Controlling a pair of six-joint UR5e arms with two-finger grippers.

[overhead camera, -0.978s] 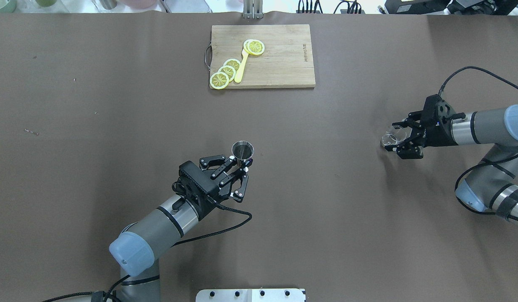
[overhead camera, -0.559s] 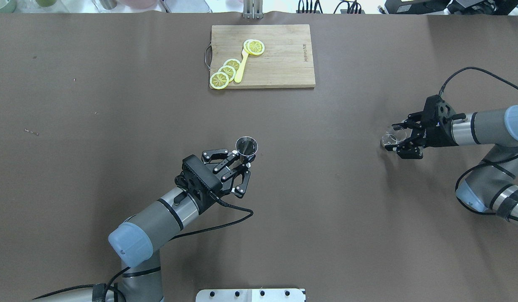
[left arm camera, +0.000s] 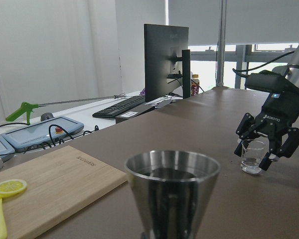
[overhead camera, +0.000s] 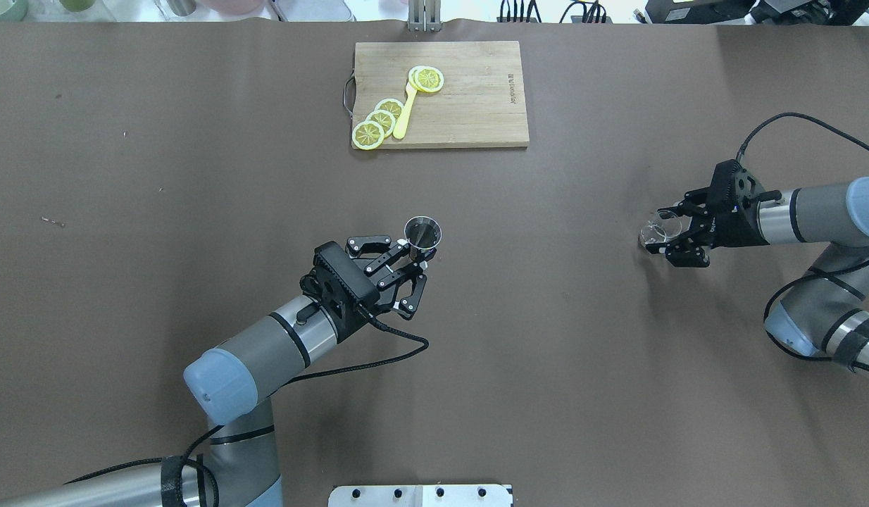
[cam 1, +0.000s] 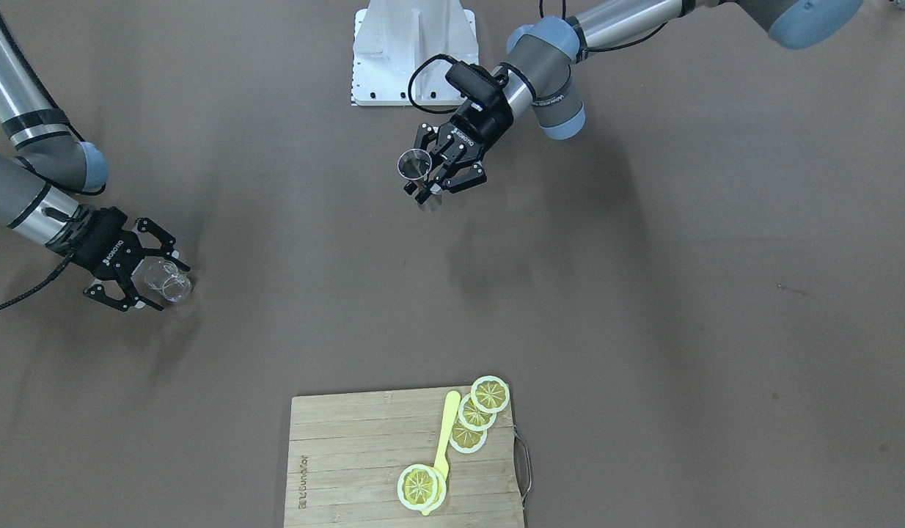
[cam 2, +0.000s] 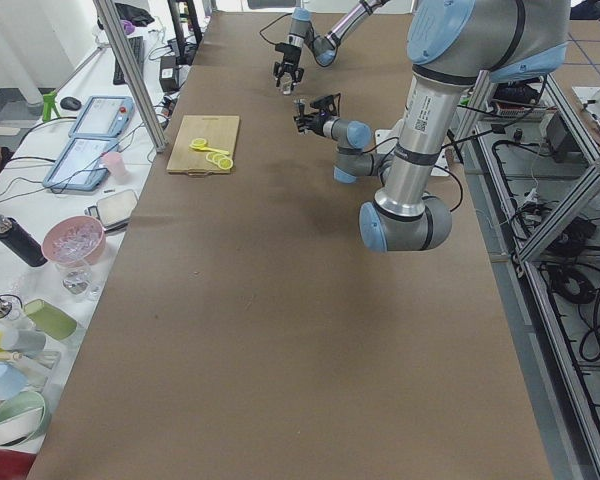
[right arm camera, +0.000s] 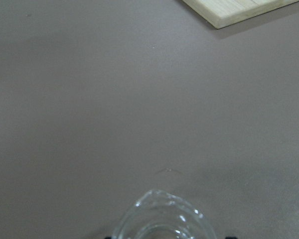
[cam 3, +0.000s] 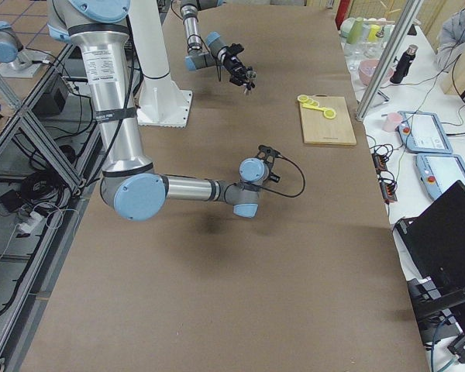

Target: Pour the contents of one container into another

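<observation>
A steel jigger cup (overhead camera: 422, 232) hangs upright above the table with my left gripper (overhead camera: 415, 255) shut on its lower part; the same cup (cam 1: 414, 164) shows in the front view and fills the left wrist view (left arm camera: 172, 191). Far to the right a small clear glass (overhead camera: 658, 231) stands on the table. My right gripper (overhead camera: 667, 232) is open around it, one finger on each side. The glass (left arm camera: 252, 156) also appears in the left wrist view and at the bottom edge of the right wrist view (right arm camera: 164, 219).
A wooden cutting board (overhead camera: 470, 105) lies at the table's far middle, with lemon slices (overhead camera: 378, 121) and a yellow spoon (overhead camera: 406, 109) on it. The white robot base plate (overhead camera: 420, 495) sits at the near edge. Brown table stretches between cup and glass.
My left gripper has carried the jigger rightward and away from the robot's base. The right gripper's fingers have drawn in slightly around the glass, which has stayed in place.
</observation>
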